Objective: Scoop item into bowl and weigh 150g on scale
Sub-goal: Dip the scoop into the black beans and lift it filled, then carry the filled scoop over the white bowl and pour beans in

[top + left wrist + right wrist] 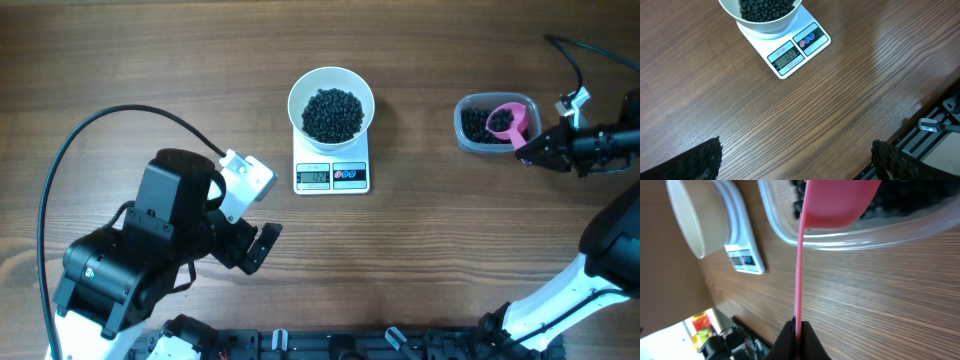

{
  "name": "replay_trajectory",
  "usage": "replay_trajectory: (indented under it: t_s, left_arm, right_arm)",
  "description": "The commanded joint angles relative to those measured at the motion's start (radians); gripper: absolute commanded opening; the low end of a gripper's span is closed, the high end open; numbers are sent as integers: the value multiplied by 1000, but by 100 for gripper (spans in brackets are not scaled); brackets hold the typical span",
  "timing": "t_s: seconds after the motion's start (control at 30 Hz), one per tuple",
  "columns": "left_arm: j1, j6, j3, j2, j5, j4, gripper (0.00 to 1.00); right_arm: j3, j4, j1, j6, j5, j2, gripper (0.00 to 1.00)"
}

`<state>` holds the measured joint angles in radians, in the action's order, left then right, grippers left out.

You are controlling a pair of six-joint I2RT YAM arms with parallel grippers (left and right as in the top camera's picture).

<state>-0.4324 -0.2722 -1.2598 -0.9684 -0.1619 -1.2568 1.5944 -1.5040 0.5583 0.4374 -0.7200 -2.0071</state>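
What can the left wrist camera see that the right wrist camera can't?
Only the left wrist view looks down on the black beans in the white bowl and shows the scale display's readable digits. Only the right wrist view shows the pink scoop, pinched by the right gripper, at the clear tub. Both show bowl on scale, on the wooden table.

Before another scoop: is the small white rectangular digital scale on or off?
On: the white digital scale shows dark digits on its grey display, with the round white bowl standing on it.

Bowl w/ beads on scale
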Motion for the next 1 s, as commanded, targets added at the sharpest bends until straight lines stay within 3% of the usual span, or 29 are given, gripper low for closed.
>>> replay_trajectory:
  t_s: [0.0,0.37,0.67,0.8,0.97]
  left_arm:
    - [5,-12,-10,5,2,3,100]
    - [5,-12,-10,5,2,3,100]
    - [5,-12,-10,5,2,3,100]
    - [5,-12,-10,5,2,3,100]
    - [5,-12,-10,5,2,3,100]
  right_arm:
    - [-3,-32,3,93,-99,-9,5]
    - [-3,-108,-34,219,-413,-9,5]
    - [7,-87,-235,214,-474,-8,5]
    - [48,-52,-359,156,-477,-8,5]
    - [97,63,-505,-29,-338,-8,5]
